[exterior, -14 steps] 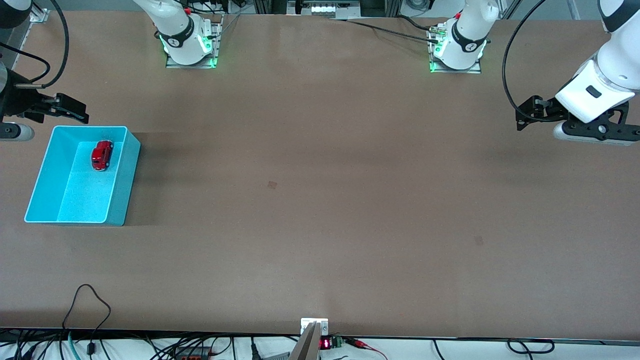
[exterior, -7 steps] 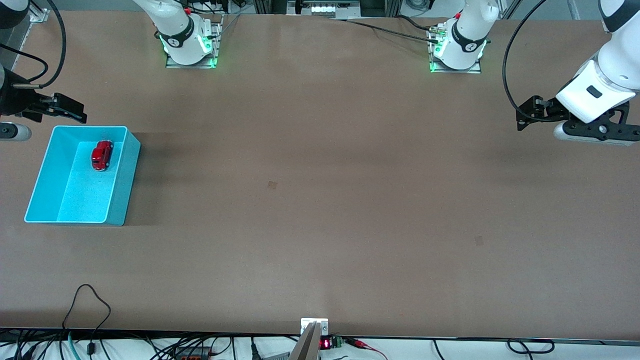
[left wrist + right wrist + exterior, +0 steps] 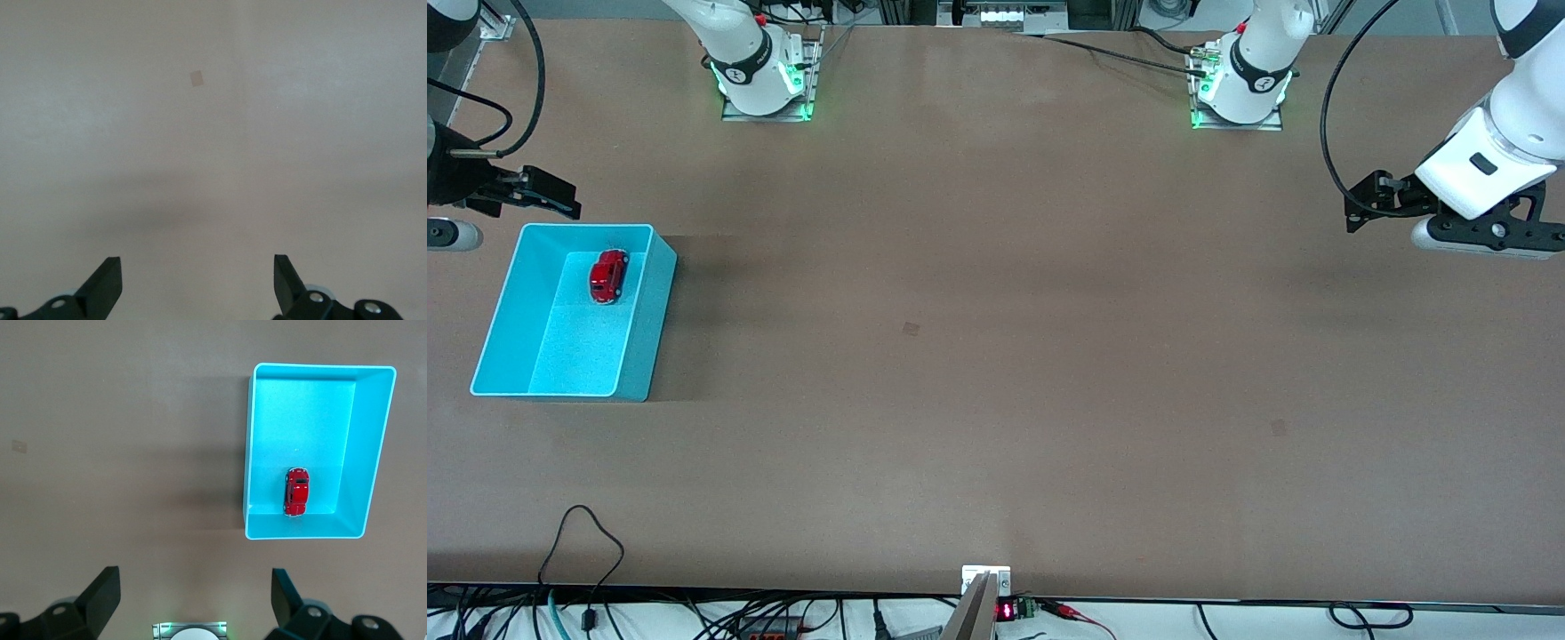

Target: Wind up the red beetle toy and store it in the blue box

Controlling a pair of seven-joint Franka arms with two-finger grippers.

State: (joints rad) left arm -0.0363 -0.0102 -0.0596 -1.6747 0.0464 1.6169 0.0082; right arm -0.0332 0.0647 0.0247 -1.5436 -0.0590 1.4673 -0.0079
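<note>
Red beetle toy [image 3: 608, 276] sits inside the blue box [image 3: 651, 311], on the box floor, upright on its wheels, at the end of the box farther from the front camera & about midway between the two long walls. In the right wrist view the toy [image 3: 297, 492] lies lengthwise along the box [image 3: 248, 453], near one short wall, touching no claw.

Box stands on the table [image 3: 996, 356] at the right arm's end, well apart from everything else.

Right claw [image 3: 538, 194] hangs over bare table just beside the box's end farther from the front camera, not over the box itself. Fingers [image 3: 100, 593] spread wide, nothing between them.

Left claw [image 3: 1369, 200] is up over the table at the left arm's end, well apart from the box; arm waits. Its fingers [image 3: 103, 287] also spread wide & empty, only bare table w/ a small pale mark [image 3: 196, 78] below.
</note>
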